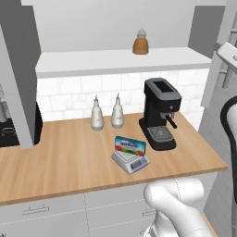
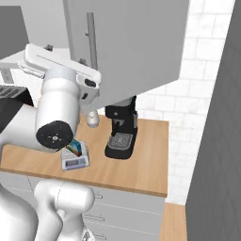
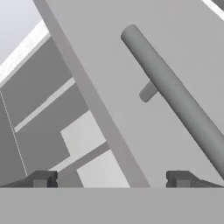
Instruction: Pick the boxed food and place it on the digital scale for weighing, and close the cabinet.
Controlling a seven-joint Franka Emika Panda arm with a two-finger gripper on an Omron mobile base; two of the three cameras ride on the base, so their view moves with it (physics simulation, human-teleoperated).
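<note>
- Boxed food [image 1: 130, 146] sits on the scale [image 1: 131, 161] right now, a flat blue box with its bright label, leaning a little on the top plate, on the table [image 1: 60, 157] just left of the black coffee machine [image 1: 159, 113].
- That half of the job looks settled; the cabinet [image 2: 136, 42] is what remains, its door [image 3: 144, 52] standing open with the white shelf [image 1: 115, 60] and an amber jar [image 1: 140, 41] showing inside.
- Up close, the hand [image 3: 112, 179] faces the flat grey door, both dark finger tips spread wide apart and nothing between them.
- The long bar handle [image 3: 175, 94] runs diagonally across the hand's view, standing off the door on a short post, near the fingers but not touching them.
- Handling call: the door is a stiff, flat panel on hinges, so I'd expect it to swing freely with a steady push and not flex.
- Its face looks smooth and could let the fingers slide; the bar handle is the surer spot to take hold, being round, rigid and narrow enough to fit between the open fingers.
- A push near the free edge, away from the hinge, should need the least effort.
- Two pale bottles [image 1: 106, 113] stand on the table at the back wall, well clear of the door's swing.
</note>
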